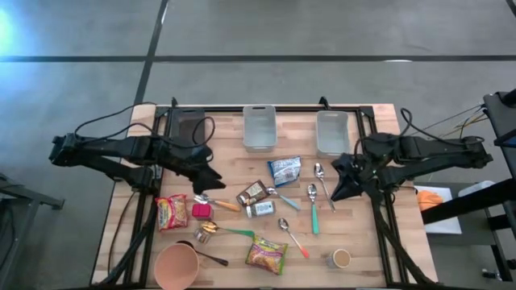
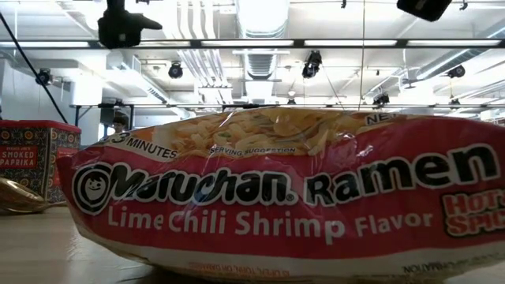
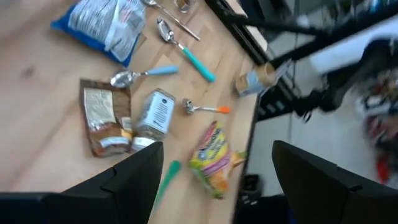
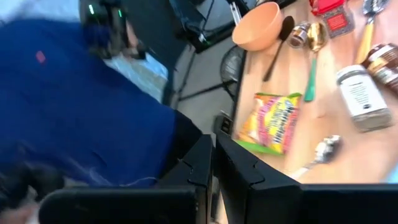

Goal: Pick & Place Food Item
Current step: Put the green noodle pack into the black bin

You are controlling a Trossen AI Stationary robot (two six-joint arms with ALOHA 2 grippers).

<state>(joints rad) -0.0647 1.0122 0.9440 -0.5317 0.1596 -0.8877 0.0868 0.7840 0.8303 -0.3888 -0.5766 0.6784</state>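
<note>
While both arms hang over the wooden bench, the left hand hovers with its fingers spread and nothing between them, above the left part of the clutter. Just below it lie a red ramen packet and a small red tin, with an orange bowl at the near edge. Toward the middle sit a brown pouch, a spice jar, a blue packet and a yellow-green ramen packet near the front. Two clear bins stand at the back. Teal-handled spoons lie right of centre. The right hand hangs beside them, fingers pressed together on nothing.
</note>
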